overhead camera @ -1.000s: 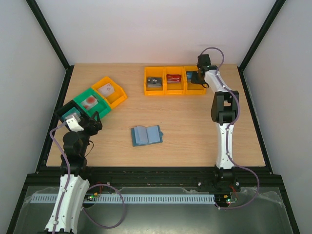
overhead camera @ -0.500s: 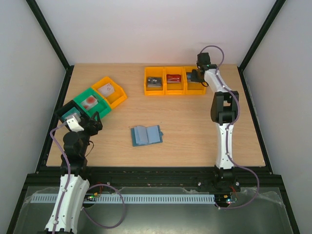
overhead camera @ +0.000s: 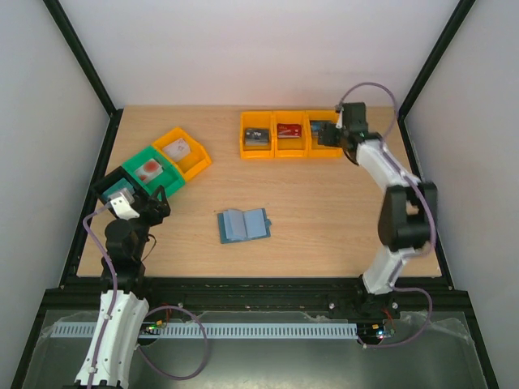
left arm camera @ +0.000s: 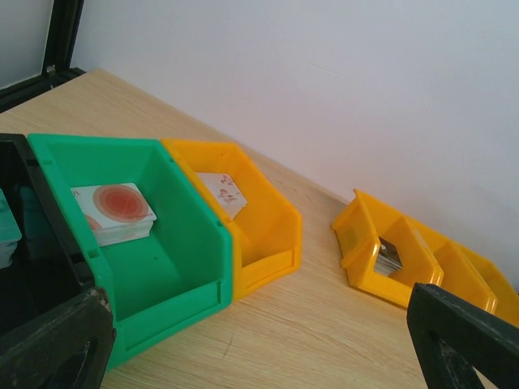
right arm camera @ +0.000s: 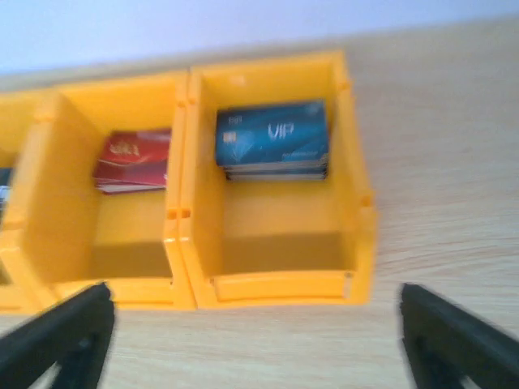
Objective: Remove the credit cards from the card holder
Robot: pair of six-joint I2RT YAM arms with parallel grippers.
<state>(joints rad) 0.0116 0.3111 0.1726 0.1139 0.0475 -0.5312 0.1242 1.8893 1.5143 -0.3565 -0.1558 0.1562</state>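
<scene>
The card holder (overhead camera: 243, 225) lies opened like a book, flat on the table (overhead camera: 324, 235), pale blue-grey inside facing up. Its long axis runs left to right with a slight tilt, and its small tab (overhead camera: 268, 220) is at the right end. From the overhead view we cannot tell whether any card sits in its pockets; none stands out.

The right gripper (right arm camera: 255, 340) hangs well apart from the card holder, beyond it and to its right, at the near wall of the rightmost orange bin (right arm camera: 280, 279). Its fingers are spread wide with nothing between them. The blue cards (right arm camera: 272, 138) lie stacked at the far end of that bin, and the red cards (right arm camera: 132, 160) lie in the neighbouring bin on the side toward the card holder.

The left gripper (left arm camera: 255, 340) sits to the left of the card holder and a little beyond it, also well apart, beside the green bin (left arm camera: 162, 267). It is spread fully wide and empty.

We judge the left gripper nearer. For the right one, the card holder lies back toward the arm bases and to the left.

The card holder is thin and low on smooth wood, so we expect any pull on a card to drag it along unless it is pinned. Nothing touches it, and every bin stands well apart, so we see room to come down from above on either side.
</scene>
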